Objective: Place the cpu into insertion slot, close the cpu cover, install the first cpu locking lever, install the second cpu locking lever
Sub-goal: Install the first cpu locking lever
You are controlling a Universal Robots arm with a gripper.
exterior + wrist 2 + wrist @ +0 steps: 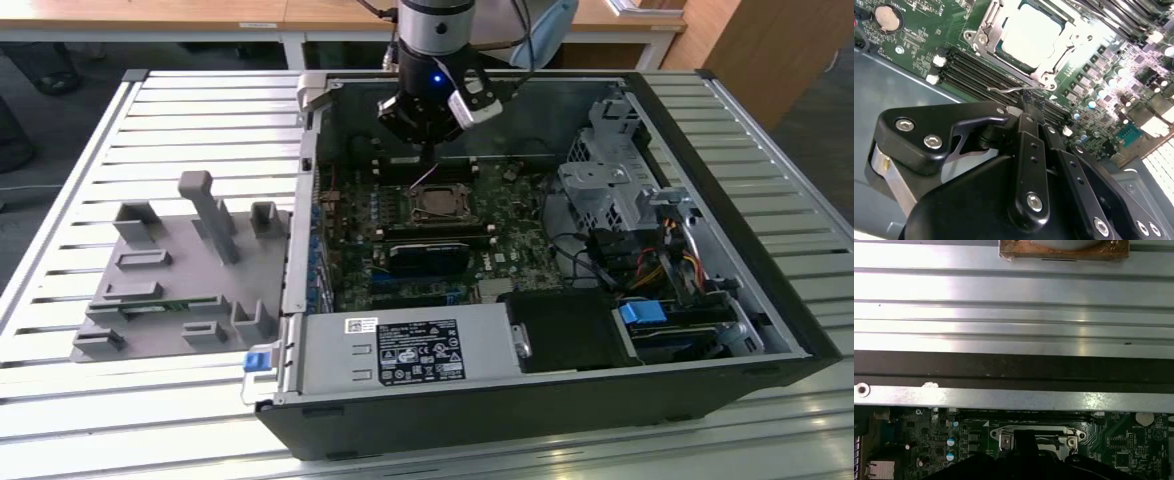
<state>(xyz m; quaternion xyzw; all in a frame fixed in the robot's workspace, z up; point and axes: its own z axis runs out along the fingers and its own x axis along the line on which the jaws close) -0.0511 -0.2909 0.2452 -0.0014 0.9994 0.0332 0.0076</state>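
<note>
cpu [1031, 35]: seated flat in the insertion slot [998, 49] on the green motherboard [909, 40], with its pale metal top facing up.
cpu cover [985, 30]: lies down over the chip; its silver frame surrounds the metal top, which shows through the square window.
locking lever [1006, 90]: a thin wire arm standing off the board just beside the socket, above the memory slots [979, 75], with its end at the gripper's tips.
gripper [1030, 100]: its fingers are drawn almost together and pinch the lever's end. In the exterior view it hangs [427, 145] inside the open computer case [561, 400], near the socket.
grey fixture [174, 270]: rests on the slatted table [160, 420], on the exterior view's left of the case, well apart from the gripper.
</note>
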